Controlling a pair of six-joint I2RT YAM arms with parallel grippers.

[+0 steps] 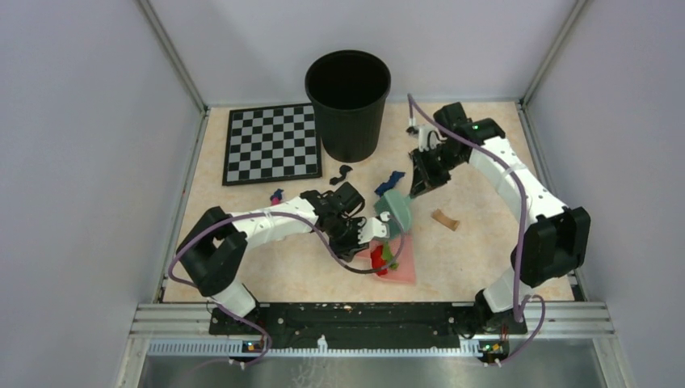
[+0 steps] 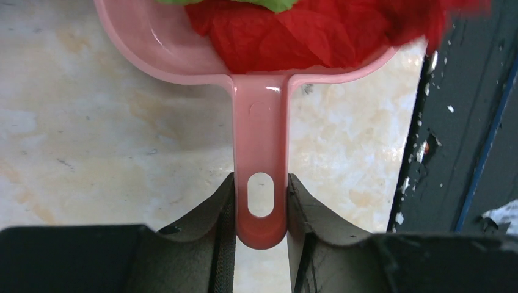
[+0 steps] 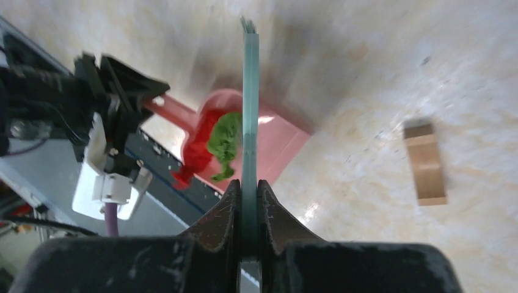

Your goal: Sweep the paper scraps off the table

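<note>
My left gripper is shut on the handle of the pink dustpan, which lies on the table in front of the arms. Red and green paper scraps lie in the pan. The right gripper is shut on the thin grey-green brush, held just behind the pan. Loose scraps lie on the table: black, blue, tan and a small pink-blue one.
A tall black bin stands at the back centre. A black-and-white checkerboard mat lies to its left. The dark rail of the near table edge runs close beside the pan.
</note>
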